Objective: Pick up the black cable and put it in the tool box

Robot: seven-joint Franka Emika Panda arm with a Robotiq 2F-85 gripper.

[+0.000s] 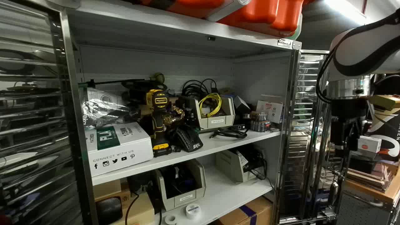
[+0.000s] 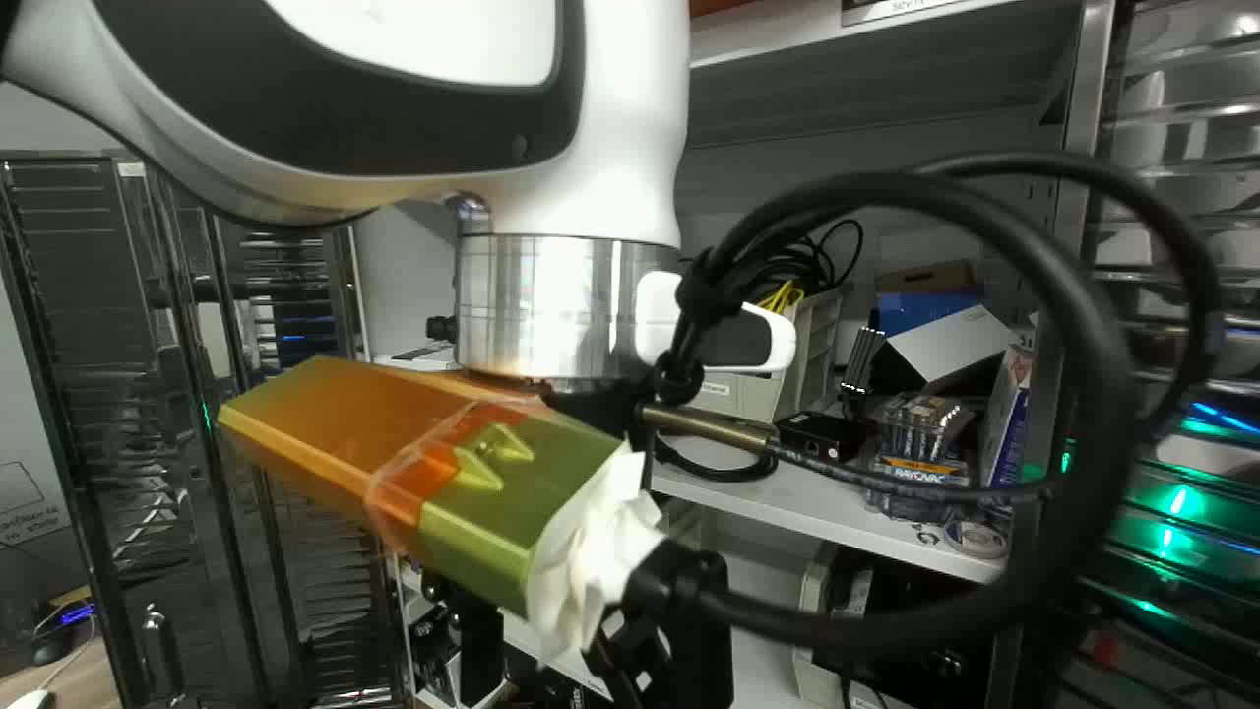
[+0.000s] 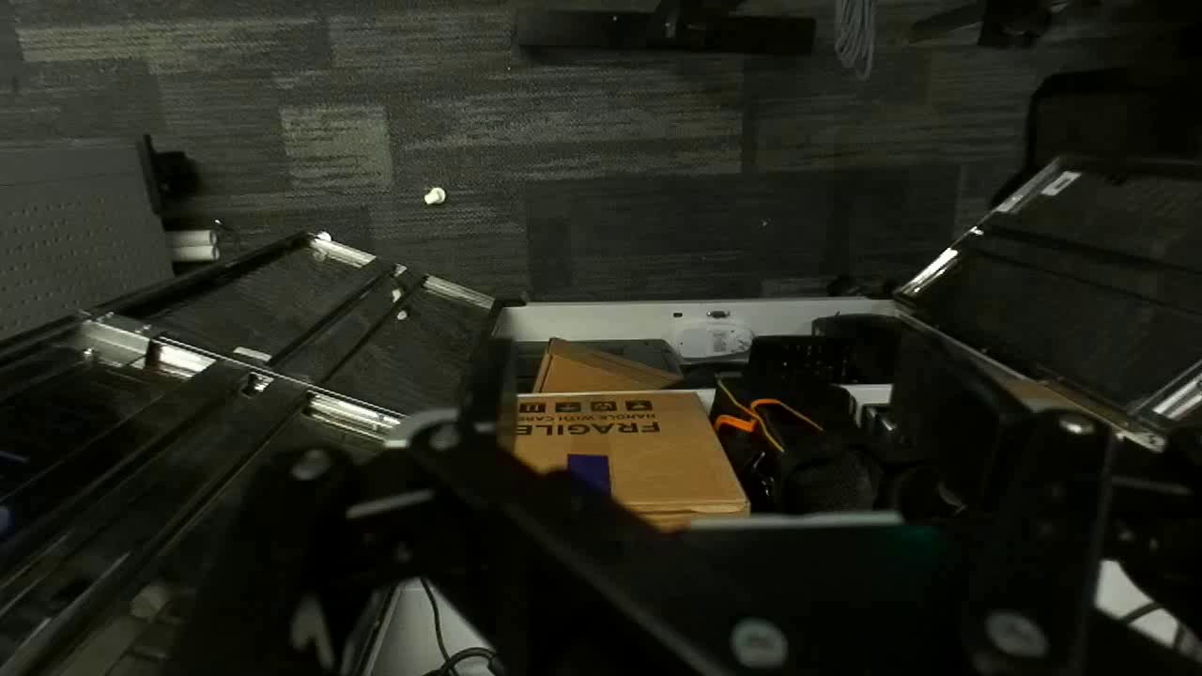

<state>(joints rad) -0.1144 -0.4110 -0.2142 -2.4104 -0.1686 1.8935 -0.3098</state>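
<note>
1 arm points its gripper downward, jaws spread; the black cable lies well apart from it, leftward in an exterior view.

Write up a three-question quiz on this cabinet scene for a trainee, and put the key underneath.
1. True or false: the black cable lying in front of the bin is on the same shelf as the white PLA box.

2. Multiple choice: what colour is the coil at that bin's open front?
A) red
B) yellow
C) blue

3. Fill in the blank: in the wrist view, the cardboard box is printed HANDLE WITH CARE and, in larger letters, ____.

Key
1. True
2. B
3. FRAGILE
</note>
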